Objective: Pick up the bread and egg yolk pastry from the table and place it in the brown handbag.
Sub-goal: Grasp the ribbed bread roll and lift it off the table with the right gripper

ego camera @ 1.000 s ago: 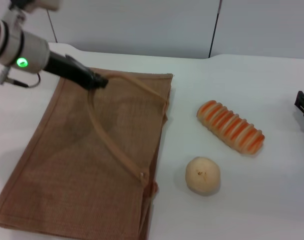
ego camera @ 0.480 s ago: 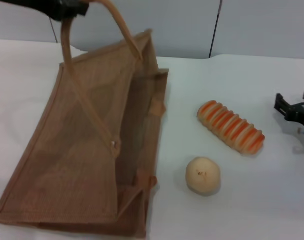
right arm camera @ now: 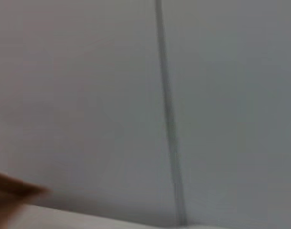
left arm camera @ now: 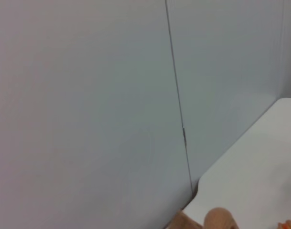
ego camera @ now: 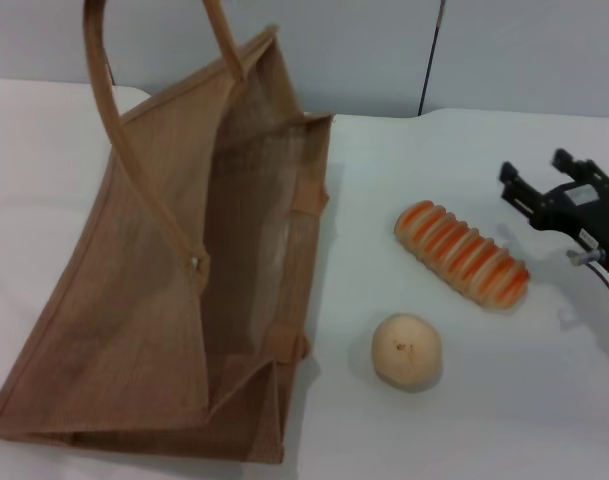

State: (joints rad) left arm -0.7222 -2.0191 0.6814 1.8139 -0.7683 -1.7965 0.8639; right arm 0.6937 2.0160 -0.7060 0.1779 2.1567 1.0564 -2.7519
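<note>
The brown handbag [ego camera: 154, 300] stands tilted on the table's left half, its mouth open toward the food. One handle [ego camera: 119, 130] rises taut past the top of the head view. My left gripper is out of view; the left wrist view shows mostly wall, with a bit of handle [left arm camera: 218, 219], some table and a touch of the bread low down. The striped bread [ego camera: 462, 254] lies right of the bag. The pale egg yolk pastry [ego camera: 406, 349] sits in front of the bread. My right gripper [ego camera: 533, 168] hovers open with nothing in it, just right of the bread's far end.
The white table [ego camera: 464, 420] runs to a grey wall with a dark seam [ego camera: 431, 55] behind. The right wrist view shows mostly wall, with a brown blur [right arm camera: 11, 191] low at one side.
The bag was pulled up from lying flat until it stands open, and the left gripper rose out of the head view with the handle. The right gripper moved in toward the bread.
</note>
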